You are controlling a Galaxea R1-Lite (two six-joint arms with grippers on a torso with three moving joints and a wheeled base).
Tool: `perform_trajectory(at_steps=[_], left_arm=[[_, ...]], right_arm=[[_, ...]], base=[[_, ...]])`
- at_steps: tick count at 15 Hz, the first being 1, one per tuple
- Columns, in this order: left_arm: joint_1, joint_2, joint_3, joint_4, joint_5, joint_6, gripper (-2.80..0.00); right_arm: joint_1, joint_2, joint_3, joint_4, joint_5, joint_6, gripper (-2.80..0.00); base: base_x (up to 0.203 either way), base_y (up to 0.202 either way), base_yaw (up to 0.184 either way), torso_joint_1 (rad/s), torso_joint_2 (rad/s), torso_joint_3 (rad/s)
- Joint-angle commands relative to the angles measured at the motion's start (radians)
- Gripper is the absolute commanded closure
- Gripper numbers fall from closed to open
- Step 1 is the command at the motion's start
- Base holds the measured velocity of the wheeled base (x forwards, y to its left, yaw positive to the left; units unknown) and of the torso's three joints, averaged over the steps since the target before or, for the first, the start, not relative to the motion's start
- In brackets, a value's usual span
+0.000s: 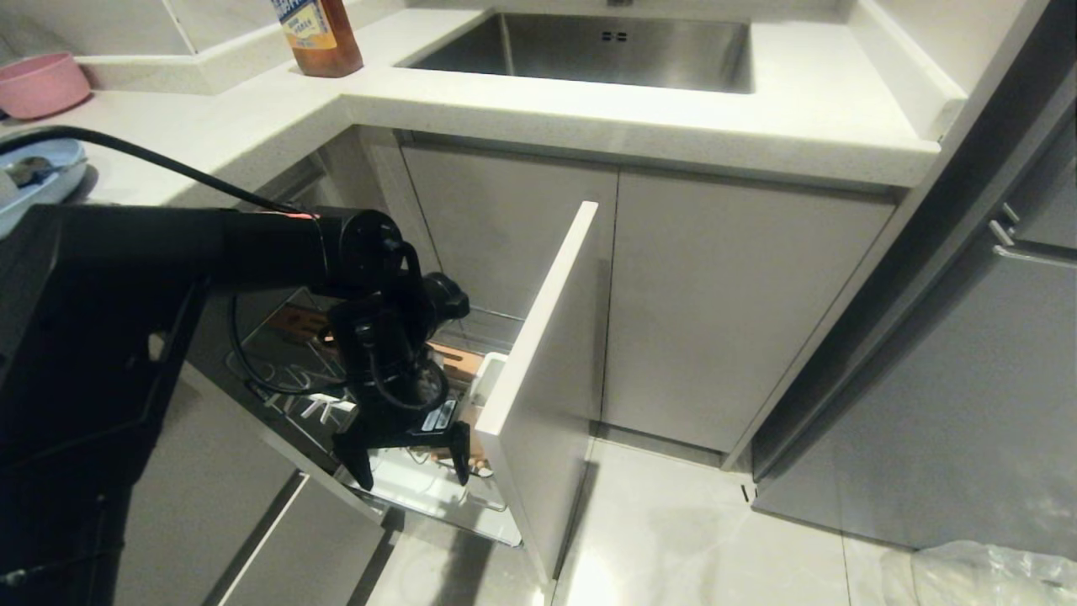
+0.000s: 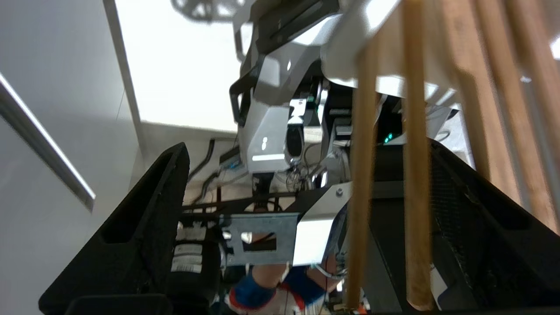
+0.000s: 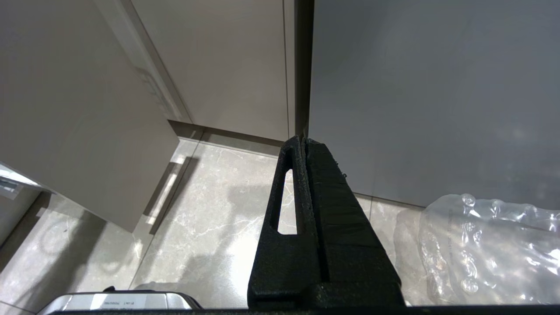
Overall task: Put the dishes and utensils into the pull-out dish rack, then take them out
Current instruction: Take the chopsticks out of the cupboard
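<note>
The pull-out dish rack (image 1: 290, 370) stands drawn out below the counter, with its wooden strip (image 1: 458, 358), white utensil cup (image 1: 490, 379) and pale drawer front (image 1: 547, 353). My left gripper (image 1: 412, 463) points down into the rack's front corner beside the cup, open. In the left wrist view two light-wood chopsticks (image 2: 415, 183) stand between the spread fingers (image 2: 144, 227) of the left gripper (image 2: 306, 146), nearer one finger and not clamped. A light-blue plate (image 1: 59, 181) lies on the counter at far left with a small metal utensil in it. My right gripper (image 3: 304, 142) hangs shut over the floor.
On the counter are a pink bowl (image 1: 42, 84) and an amber bottle (image 1: 320, 38), beside the steel sink (image 1: 606, 50). Closed cabinet doors (image 1: 724, 303) stand right of the drawer. A clear plastic bag (image 3: 485, 245) lies on the tiled floor (image 1: 673, 539).
</note>
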Motion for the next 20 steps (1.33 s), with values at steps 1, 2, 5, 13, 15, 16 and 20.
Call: perform_trajectory(at_steps=[1,2,5,13,15,16,20], left_arm=[[0.002,0.033,-0.020,0.010,0.000,0.007,-2.80],[0.003,0.034,-0.020,0.015,-0.002,0.018,-2.80],[0.001,0.043,-0.020,0.016,-0.008,0.018,-2.80],[-0.001,0.034,-0.020,0.016,-0.009,0.020,-2.80],[-0.004,0.033,-0.020,0.019,-0.011,0.020,-1.91],[-0.004,0.032,-0.020,0.018,-0.011,0.020,0.00],[-0.007,0.018,-0.020,0.019,-0.011,0.020,0.00]], right_arm=[[0.000,0.001,0.000,0.000,0.000,0.000,0.00],[0.000,0.001,0.000,0.000,0.000,0.000,0.00],[0.000,0.001,0.000,0.000,0.000,0.000,0.00],[0.000,0.001,0.000,0.000,0.000,0.000,0.00],[0.000,0.001,0.000,0.000,0.000,0.000,0.00],[0.000,0.001,0.000,0.000,0.000,0.000,0.00],[0.000,0.001,0.000,0.000,0.000,0.000,0.00]], base=[[0.000,0.000,0.000,0.000,0.00,0.000],[0.000,0.000,0.000,0.000,0.00,0.000],[0.000,0.000,0.000,0.000,0.00,0.000],[0.000,0.000,0.000,0.000,0.00,0.000],[0.000,0.000,0.000,0.000,0.00,0.000],[0.000,0.000,0.000,0.000,0.00,0.000],[0.000,0.000,0.000,0.000,0.00,0.000]])
